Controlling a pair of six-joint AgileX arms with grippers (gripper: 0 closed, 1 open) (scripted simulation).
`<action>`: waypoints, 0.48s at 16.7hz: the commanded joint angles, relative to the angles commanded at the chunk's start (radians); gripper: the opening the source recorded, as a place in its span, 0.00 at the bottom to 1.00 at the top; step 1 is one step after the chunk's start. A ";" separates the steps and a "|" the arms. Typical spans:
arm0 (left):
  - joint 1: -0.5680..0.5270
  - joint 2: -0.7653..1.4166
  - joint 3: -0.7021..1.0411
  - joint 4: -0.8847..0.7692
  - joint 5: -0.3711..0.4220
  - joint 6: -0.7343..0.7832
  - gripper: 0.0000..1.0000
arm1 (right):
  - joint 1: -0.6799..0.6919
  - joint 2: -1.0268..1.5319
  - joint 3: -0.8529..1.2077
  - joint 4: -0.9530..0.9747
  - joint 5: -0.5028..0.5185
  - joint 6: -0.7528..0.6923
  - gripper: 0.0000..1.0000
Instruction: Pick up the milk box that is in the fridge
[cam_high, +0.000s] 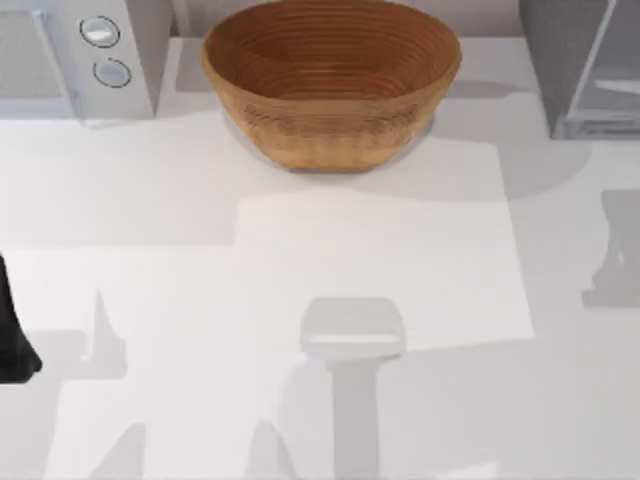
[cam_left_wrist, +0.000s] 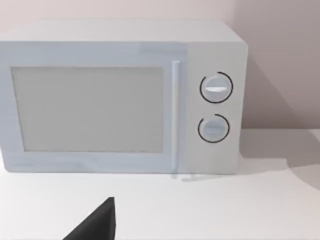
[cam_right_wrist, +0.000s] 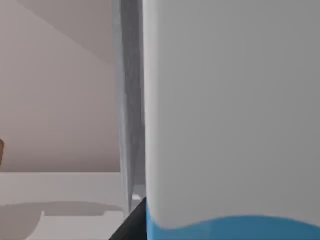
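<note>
- At the top view's right rear corner of the table (cam_high: 300, 270) stands the fridge (cam_high: 560, 70), its pale glassy door (cam_high: 610, 75) swung open.
- The right wrist view is pressed close against the milk box (cam_right_wrist: 230, 115): a broad white face with a light-blue band along one edge, and the fridge's grey edge (cam_right_wrist: 131, 100) just beside it. From this, the carton sits inside or at the mouth of the fridge.
- A dark sliver of the right gripper (cam_right_wrist: 131, 222) lies against the carton's edge; whether its fingers are closed on the carton cannot be told.
- The step in hand appears to be getting the carton out of the fridge.
- Next move, as judged: make sure of a firm hold on the carton and draw it straight out past the door edge without clipping the frame.
- The left arm (cam_high: 15, 335) sits parked at the top view's left edge, its wrist camera facing the white microwave (cam_left_wrist: 125, 95); one dark fingertip (cam_left_wrist: 97, 222) shows, its grip state unreadable.
- A woven basket (cam_high: 330, 80) rests at rear centre, well apart from the fridge.
</note>
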 joint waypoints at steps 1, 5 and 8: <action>0.000 0.000 0.000 0.000 0.000 0.000 1.00 | 0.014 -0.097 -0.040 -0.059 0.014 -0.001 0.00; 0.000 0.000 0.000 0.000 0.000 0.000 1.00 | 0.064 -0.415 -0.167 -0.254 0.062 -0.006 0.00; 0.000 0.000 0.000 0.000 0.000 0.000 1.00 | 0.089 -0.549 -0.218 -0.338 0.086 -0.011 0.00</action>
